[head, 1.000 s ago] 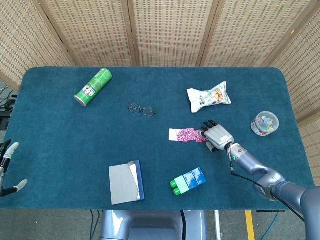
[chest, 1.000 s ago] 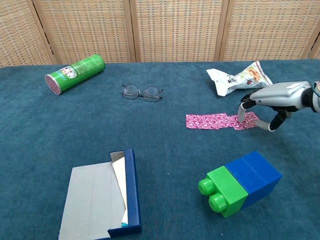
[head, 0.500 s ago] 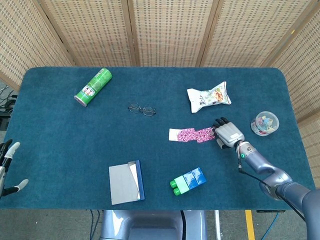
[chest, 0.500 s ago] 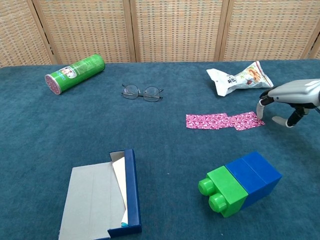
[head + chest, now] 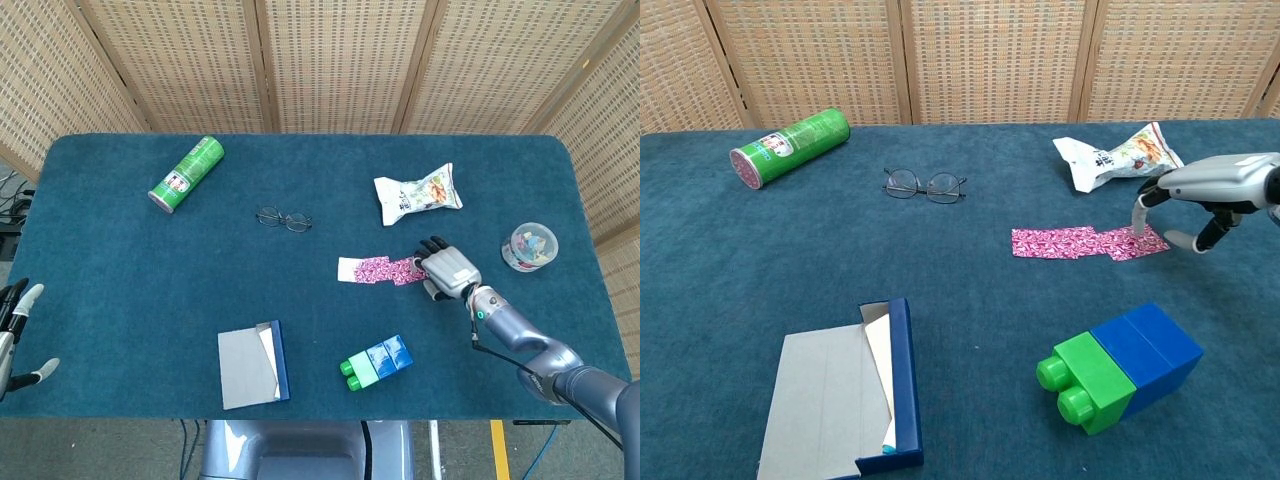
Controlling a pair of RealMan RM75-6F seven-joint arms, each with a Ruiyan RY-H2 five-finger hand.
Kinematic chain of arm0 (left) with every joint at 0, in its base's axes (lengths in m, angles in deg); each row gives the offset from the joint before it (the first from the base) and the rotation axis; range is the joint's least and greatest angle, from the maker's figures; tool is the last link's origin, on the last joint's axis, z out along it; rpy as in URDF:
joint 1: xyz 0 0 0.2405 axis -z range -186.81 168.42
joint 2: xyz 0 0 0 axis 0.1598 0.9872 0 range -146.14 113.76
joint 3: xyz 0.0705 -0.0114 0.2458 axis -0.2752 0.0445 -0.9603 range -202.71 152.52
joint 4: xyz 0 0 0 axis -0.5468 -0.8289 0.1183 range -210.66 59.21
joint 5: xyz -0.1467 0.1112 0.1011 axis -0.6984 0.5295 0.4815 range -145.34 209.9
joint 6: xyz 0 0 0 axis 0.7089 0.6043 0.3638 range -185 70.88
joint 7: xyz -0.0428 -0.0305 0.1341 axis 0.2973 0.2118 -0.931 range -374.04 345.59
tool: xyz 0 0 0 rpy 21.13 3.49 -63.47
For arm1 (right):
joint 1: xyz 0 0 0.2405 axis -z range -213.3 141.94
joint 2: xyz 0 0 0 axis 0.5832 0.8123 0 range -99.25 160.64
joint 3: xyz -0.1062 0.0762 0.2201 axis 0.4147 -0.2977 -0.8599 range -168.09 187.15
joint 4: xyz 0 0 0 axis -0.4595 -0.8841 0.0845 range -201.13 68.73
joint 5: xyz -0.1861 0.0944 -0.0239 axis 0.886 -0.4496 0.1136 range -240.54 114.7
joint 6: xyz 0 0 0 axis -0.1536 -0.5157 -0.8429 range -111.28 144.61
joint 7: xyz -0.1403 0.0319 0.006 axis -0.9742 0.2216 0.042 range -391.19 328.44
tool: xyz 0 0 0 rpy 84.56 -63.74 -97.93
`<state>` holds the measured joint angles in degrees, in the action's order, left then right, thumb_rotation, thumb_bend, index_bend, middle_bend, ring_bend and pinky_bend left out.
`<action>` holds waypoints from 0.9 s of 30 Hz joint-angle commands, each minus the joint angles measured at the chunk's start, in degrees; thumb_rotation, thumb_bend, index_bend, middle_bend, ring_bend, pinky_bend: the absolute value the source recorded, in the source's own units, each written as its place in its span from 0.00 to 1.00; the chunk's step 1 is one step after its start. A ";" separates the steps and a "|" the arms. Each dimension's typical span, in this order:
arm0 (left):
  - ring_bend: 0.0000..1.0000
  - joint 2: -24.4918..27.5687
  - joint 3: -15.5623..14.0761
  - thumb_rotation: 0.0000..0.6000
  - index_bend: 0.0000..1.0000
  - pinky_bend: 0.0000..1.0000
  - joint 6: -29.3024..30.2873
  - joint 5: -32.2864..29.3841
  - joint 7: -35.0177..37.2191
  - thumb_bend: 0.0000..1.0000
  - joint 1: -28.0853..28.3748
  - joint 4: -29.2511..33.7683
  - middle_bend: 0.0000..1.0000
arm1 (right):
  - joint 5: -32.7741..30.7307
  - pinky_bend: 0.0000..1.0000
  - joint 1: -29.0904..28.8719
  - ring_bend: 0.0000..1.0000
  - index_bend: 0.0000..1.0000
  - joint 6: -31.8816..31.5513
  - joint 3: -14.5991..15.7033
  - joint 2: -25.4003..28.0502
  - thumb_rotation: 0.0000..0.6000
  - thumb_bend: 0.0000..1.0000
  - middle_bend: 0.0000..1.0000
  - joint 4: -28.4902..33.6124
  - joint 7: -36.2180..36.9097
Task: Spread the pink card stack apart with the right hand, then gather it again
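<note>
The pink patterned cards (image 5: 385,269) (image 5: 1088,242) lie fanned out in a short row on the blue cloth, right of centre. My right hand (image 5: 447,270) (image 5: 1200,196) hovers palm down at the row's right end, fingers apart, with a fingertip just above the last card. It holds nothing. My left hand (image 5: 14,335) shows only at the far left edge of the head view, fingers spread, well away from the cards.
A snack bag (image 5: 418,193) lies just behind the cards, a green and blue block (image 5: 1118,366) in front. Glasses (image 5: 925,185), a green can (image 5: 790,147), a small tub (image 5: 529,246) and an open blue box (image 5: 842,392) lie around the table (image 5: 960,300).
My right hand slid right along the cards, drawing the row longer and coming off its end, then came back left to just above the end card.
</note>
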<state>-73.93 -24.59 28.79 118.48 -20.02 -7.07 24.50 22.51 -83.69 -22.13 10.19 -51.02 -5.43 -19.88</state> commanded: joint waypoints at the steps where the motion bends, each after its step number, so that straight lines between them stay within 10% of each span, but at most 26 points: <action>1: 0.00 0.02 0.03 1.00 0.00 0.00 -0.02 -0.12 0.06 0.12 -0.01 -0.02 0.00 | -0.13 0.02 -1.41 0.01 0.31 0.98 -1.01 0.38 1.00 0.65 0.22 2.47 -0.12; 27: 0.00 0.29 -0.02 1.00 0.00 0.00 -0.04 -1.37 2.38 0.12 -0.69 -1.97 0.00 | -5.26 0.01 -5.18 0.01 0.31 6.15 -4.00 -7.33 1.00 0.65 0.20 -3.47 -5.86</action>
<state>-73.64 -24.60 28.76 117.12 -17.63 -7.76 22.53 17.24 -88.88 -16.00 6.17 -58.31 -8.87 -25.75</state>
